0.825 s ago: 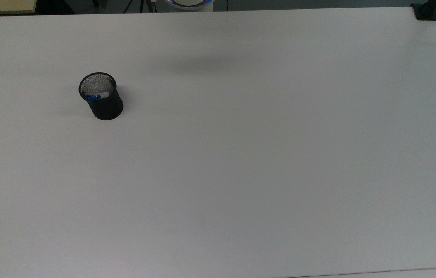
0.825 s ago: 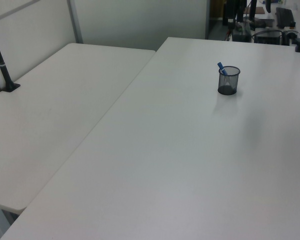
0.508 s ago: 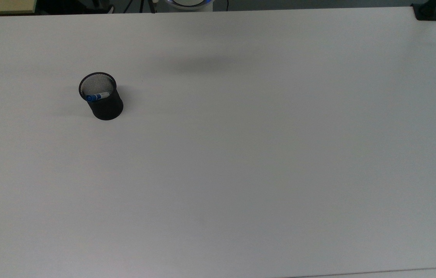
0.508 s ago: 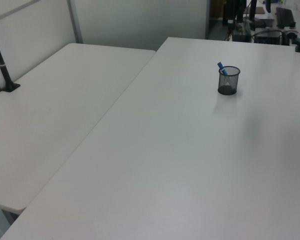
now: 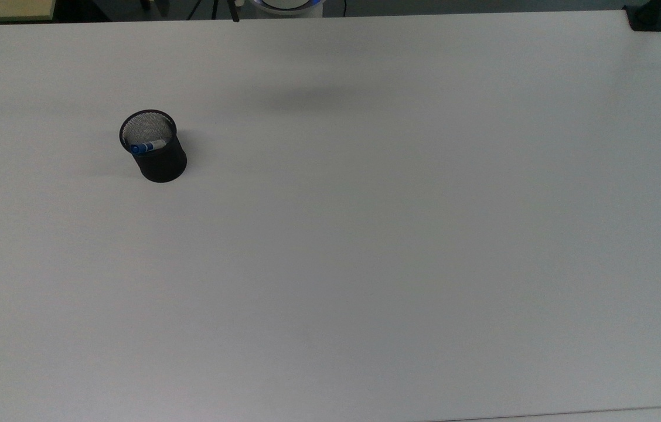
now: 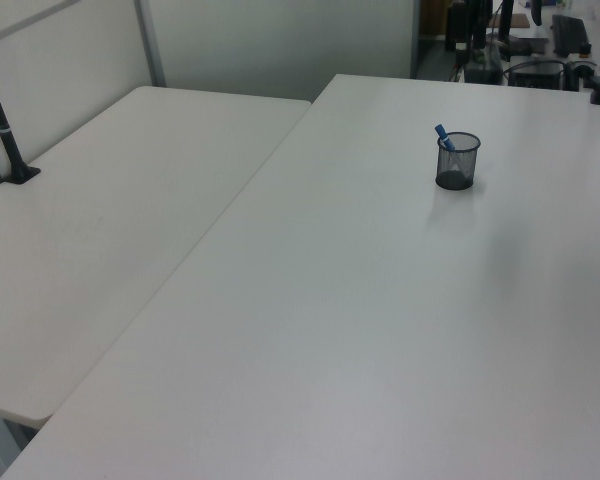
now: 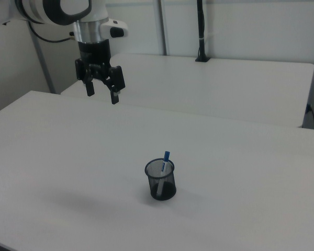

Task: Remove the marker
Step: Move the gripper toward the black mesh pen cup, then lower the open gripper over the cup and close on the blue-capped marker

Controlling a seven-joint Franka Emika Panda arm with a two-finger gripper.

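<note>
Right view: gripper point(image 7: 100, 95) hangs spread wide, marker point(image 7: 164, 163) at five o'clock, upright in the mesh cup point(image 7: 161, 180).

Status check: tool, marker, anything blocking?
Tool open, empty, high above the table. Marker upright in the mesh cup, blue cap above the rim. Nothing in the way.

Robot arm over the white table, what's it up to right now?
The gripper hangs open high above the white table, holding nothing and well away from the black mesh pen cup. The white marker with a blue cap stands tilted inside that cup, cap end poking above the rim. The job is to take the marker out, and nothing has been grasped yet.
</note>
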